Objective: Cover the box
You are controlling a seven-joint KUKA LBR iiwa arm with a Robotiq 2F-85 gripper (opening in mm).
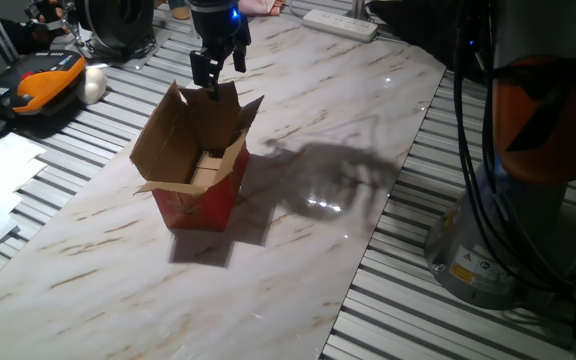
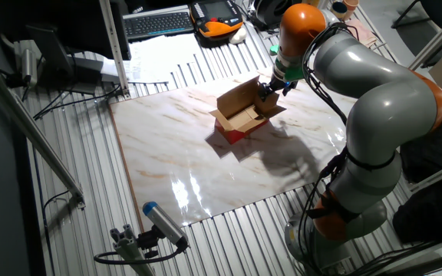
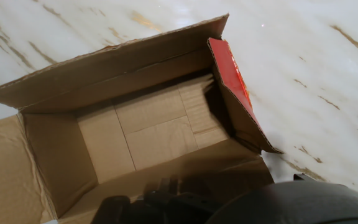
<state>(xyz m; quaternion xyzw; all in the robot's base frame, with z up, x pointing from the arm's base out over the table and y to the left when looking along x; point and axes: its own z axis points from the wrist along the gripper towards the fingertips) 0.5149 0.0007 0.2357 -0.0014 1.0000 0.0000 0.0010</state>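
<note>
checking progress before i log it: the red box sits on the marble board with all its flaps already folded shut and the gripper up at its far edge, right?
Not quite. The box is still open: its flaps stand up or splay outward, and the hand view looks straight down onto its bare brown floor. The rest holds: it sits on the marble board, with the gripper at its far edge.

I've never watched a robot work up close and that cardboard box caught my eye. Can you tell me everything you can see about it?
The box is a small cardboard carton, red outside and plain brown inside. It stands upright on the marble-patterned table, its top open. One large flap rises tall on one side, others lean outward, and one flap shows its red face from the hand view. The inside looks empty, only the folded bottom panels showing. The claw hangs just above the far flap; whether it touches the cardboard is unclear.
</note>
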